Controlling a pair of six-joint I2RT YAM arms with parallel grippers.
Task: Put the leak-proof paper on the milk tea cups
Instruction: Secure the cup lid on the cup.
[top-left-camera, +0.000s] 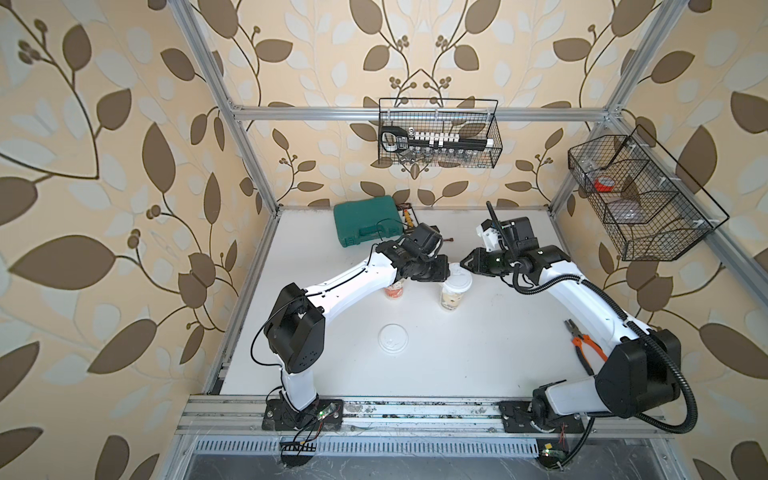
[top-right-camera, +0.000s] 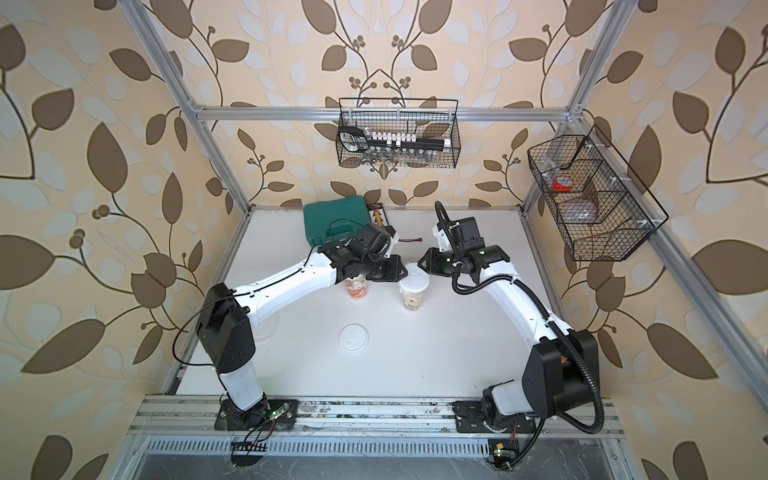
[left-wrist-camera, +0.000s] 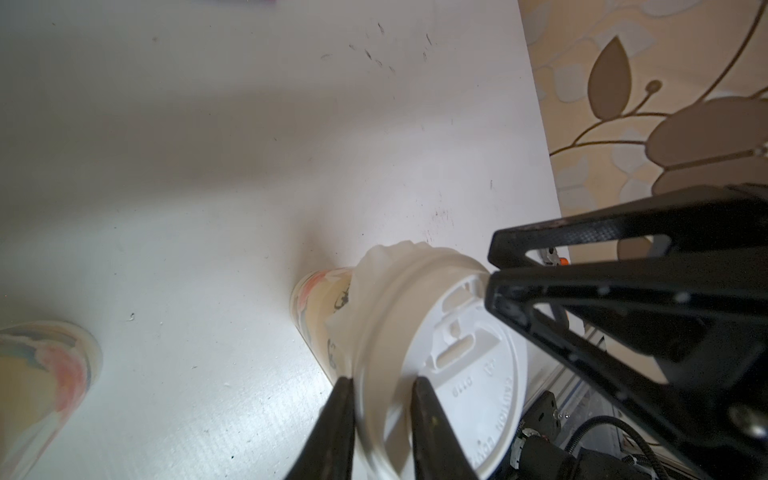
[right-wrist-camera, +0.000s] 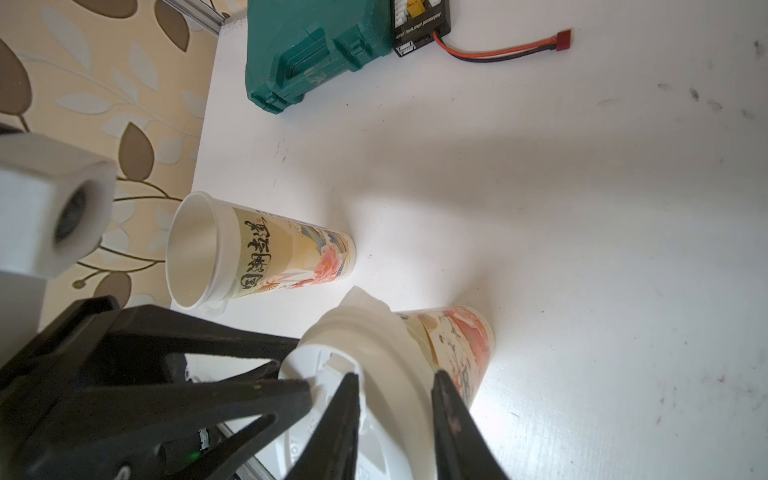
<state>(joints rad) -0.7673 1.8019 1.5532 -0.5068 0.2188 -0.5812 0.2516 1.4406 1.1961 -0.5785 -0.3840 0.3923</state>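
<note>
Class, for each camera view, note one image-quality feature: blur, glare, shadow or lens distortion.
In both top views, the wide lens splays the frame posts outward; in the left wrist view, the left gripper and the red-orange cup are blurred; in the right wrist view, glare whitens the table beside the lidded cup.

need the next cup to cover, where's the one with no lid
The open cup stands mid-table in both top views, partly under the left arm, just left of the lidded cup and apart from it.

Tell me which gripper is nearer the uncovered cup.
Left. The left gripper holds the rim of the lid on the lidded cup, on the side facing the uncovered cup; the right gripper straddles the rim on the far side.
</note>
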